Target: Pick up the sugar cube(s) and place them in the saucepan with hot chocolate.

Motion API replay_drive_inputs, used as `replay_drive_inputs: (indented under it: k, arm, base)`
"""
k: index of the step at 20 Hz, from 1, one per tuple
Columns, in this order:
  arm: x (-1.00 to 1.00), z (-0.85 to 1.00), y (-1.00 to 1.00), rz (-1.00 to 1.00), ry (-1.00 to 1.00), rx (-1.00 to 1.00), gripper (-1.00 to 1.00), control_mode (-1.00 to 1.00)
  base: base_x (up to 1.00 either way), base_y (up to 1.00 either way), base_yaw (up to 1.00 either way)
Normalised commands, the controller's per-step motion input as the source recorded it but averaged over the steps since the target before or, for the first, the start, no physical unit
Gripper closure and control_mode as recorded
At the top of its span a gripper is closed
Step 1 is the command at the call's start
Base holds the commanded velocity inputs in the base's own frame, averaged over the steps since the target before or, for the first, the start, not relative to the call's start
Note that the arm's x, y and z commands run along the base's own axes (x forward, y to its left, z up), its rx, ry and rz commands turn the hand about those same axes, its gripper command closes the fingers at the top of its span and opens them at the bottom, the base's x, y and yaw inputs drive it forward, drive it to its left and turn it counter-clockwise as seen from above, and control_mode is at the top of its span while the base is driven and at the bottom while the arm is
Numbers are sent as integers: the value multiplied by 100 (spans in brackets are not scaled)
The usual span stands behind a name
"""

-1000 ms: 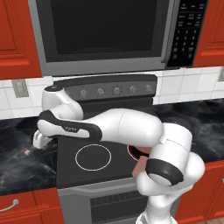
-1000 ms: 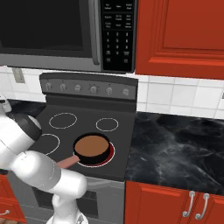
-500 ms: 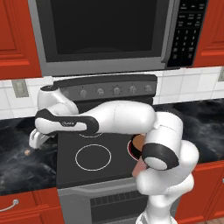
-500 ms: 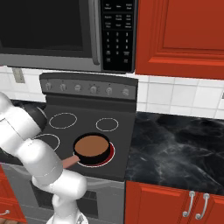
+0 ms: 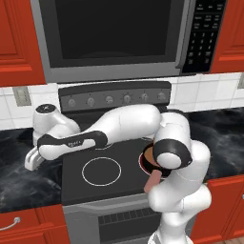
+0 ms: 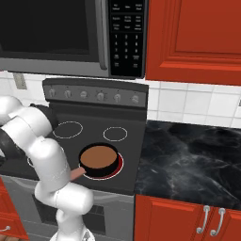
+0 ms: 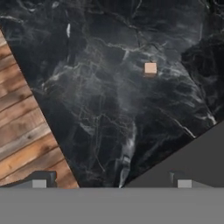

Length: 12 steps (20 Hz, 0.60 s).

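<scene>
From where I stand, the white arm reaches far out to its left, across the black glass stove top (image 5: 102,183), and its tool (image 5: 32,159) hangs over the dark marbled worktop (image 5: 19,183) beside the stove. The tool's two small dark fingertips (image 7: 39,183) stand wide apart at the bottom of the hand view, with nothing between them, so the tool is open and empty.

The tiny pale tan-pink sugar cube (image 7: 150,68) lies alone on the marbled stone, well ahead of the fingertips and off to one side of the line between them, not yet between them. The stove's grey edge cuts across one lower corner of that view, and wooden floor planks (image 7: 22,131) show past the worktop's front edge on the other side.

The small round black saucepan of brown hot chocolate (image 6: 98,160) sits on the front burner with the red glowing ring, its short pinkish-brown handle (image 6: 75,175) pointing toward the robot's body. It is well apart from the cube, across the stove.

I judge this to be the approach to the pick: nothing is grasped and the cube is untouched. The next move calls for shifting the hand until the cube lies centred between the fingertips, then lowering onto it and closing. The cube is so small that a slight miss could nudge it away.
</scene>
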Motion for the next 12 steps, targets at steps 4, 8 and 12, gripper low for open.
replay_drive_inputs:
  k: [4, 8, 12]
  arm:
    - [0, -54, 18, 0, -4, 0, -100, -100]
    - [1, -29, 21, 0, 0, 0, -100, -100]
    - [20, 0, 21, 0, 9, -1, -100, -100]
  base:
    - [0, 0, 0]
    - [0, 0, 0]
    - [0, 0, 0]
